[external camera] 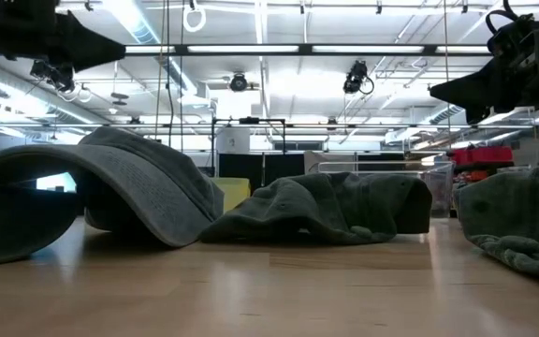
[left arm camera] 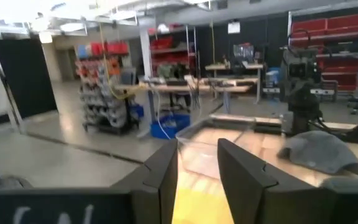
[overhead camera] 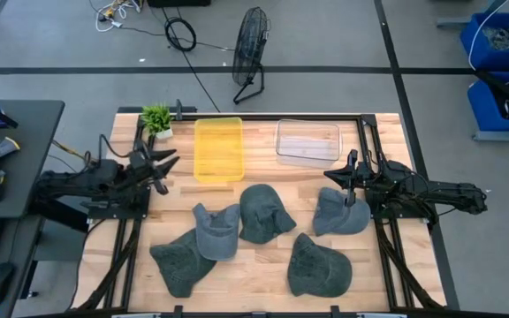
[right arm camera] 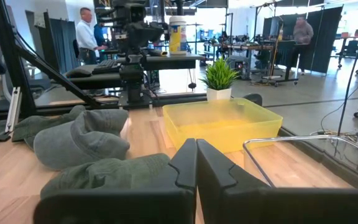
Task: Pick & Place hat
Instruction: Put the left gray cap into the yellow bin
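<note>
Several caps lie flat on the wooden table: a grey-blue one [overhead camera: 216,231] [external camera: 129,183], overlapping a dark green one [overhead camera: 182,259] at its near left, and dark ones at the middle [overhead camera: 263,212] [external camera: 330,206] and near right [overhead camera: 319,265], and another grey-blue one at the right [overhead camera: 340,212] [external camera: 517,215]. My left gripper [overhead camera: 168,164] [left arm camera: 197,146] hovers open at the table's left edge, beside the yellow bin [overhead camera: 218,148]. My right gripper [overhead camera: 336,177] [right arm camera: 196,146] is shut and hangs raised over the far edge of the right cap. In the low view both grippers sit high above the table.
A clear bin [overhead camera: 307,141] stands right of the yellow bin along the far edge. A small potted plant [overhead camera: 156,117] stands at the far left corner. Black frame rails [overhead camera: 387,256] run along both table sides. Bare wood shows between bins and caps. People stand far off in the room.
</note>
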`<action>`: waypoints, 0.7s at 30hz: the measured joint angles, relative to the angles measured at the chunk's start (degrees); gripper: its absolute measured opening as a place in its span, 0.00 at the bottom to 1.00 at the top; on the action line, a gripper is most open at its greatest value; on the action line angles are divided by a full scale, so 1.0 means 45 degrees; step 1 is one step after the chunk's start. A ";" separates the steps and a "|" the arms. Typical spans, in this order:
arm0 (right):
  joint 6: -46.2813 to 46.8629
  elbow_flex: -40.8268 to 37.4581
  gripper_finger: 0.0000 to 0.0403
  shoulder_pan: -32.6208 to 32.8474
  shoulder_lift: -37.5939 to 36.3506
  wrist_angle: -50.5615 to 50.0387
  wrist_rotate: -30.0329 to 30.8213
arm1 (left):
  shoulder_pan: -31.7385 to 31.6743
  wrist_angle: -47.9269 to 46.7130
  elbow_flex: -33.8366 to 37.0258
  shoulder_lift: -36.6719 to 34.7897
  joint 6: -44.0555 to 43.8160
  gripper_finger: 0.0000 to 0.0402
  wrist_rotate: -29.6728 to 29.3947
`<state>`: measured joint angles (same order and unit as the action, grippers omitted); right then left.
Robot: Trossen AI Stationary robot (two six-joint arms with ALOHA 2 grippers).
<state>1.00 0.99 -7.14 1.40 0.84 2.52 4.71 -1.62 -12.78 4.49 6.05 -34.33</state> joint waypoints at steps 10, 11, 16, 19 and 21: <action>-0.0002 -0.0003 0.01 -0.0005 0.0001 -0.0003 0.0000 | 0.0000 0.3526 0.0000 0.3057 -0.0740 0.33 0.1417; -0.0002 0.0000 0.01 -0.0005 0.0002 -0.0005 0.0000 | 0.0000 0.3750 0.0000 0.3289 -0.1202 0.32 0.1423; -0.0001 0.0000 0.01 -0.0003 0.0000 -0.0003 -0.0003 | 0.0000 0.3942 -0.0106 0.4303 -0.3133 0.32 0.1518; 0.0003 -0.0002 0.01 -0.0003 0.0000 -0.0003 0.0000 | 0.0000 0.3882 -0.0568 0.5095 -0.3387 0.32 0.1660; -0.0002 -0.0001 0.01 -0.0005 -0.0002 0.0000 0.0000 | 0.0000 0.3620 -0.1148 0.5724 -0.3358 0.32 0.1932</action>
<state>0.99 0.99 -7.16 1.39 0.84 2.52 4.71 14.66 -17.94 30.25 -9.06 -25.63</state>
